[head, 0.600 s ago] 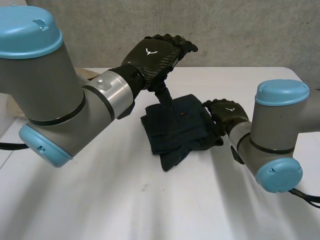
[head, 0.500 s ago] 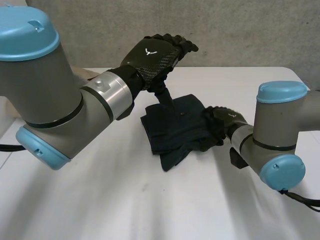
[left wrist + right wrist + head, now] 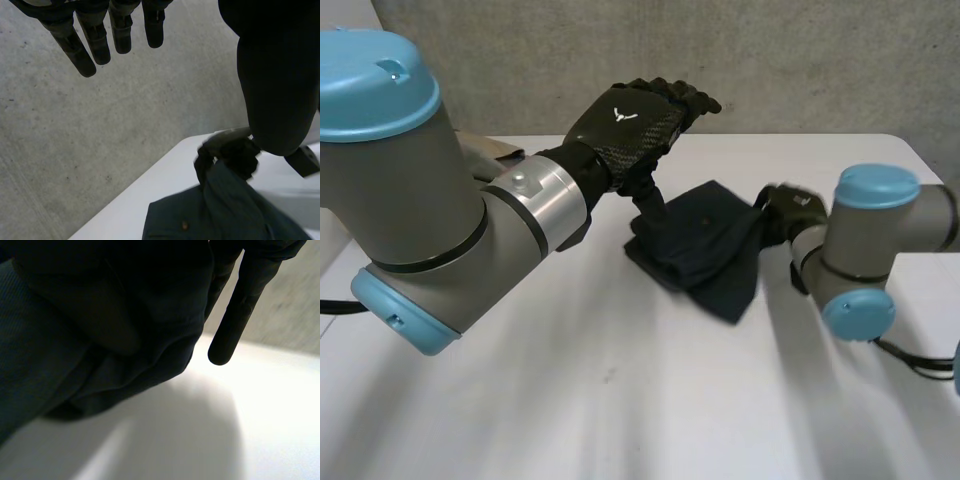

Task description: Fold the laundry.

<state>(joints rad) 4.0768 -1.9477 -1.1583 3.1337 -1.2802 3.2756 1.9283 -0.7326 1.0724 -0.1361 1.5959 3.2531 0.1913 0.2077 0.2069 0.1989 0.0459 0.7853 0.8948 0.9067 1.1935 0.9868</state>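
A dark blue folded cloth [image 3: 705,250] lies bunched at the middle of the white table [image 3: 570,400]. My left hand [image 3: 635,115] hovers over the cloth's far left part with fingers [image 3: 82,45] straight and spread, and its thumb [image 3: 275,90] points down at the cloth [image 3: 225,215]. My right hand [image 3: 792,212] is at the cloth's right edge and is curled into it. The left wrist view shows that right hand [image 3: 227,150] bunched on the raised edge. In the right wrist view cloth [image 3: 100,330] is gathered under the palm, with one finger [image 3: 240,310] sticking out straight.
A grey wall [image 3: 800,60] runs right behind the table's far edge. A tan object [image 3: 485,150] lies at the far left, behind my left arm. The near half of the table is bare white surface.
My right hand has swung back and to the right, lifting the cloth's right edge. The whole cloth has slid right and reshaped. The left hand has barely moved.
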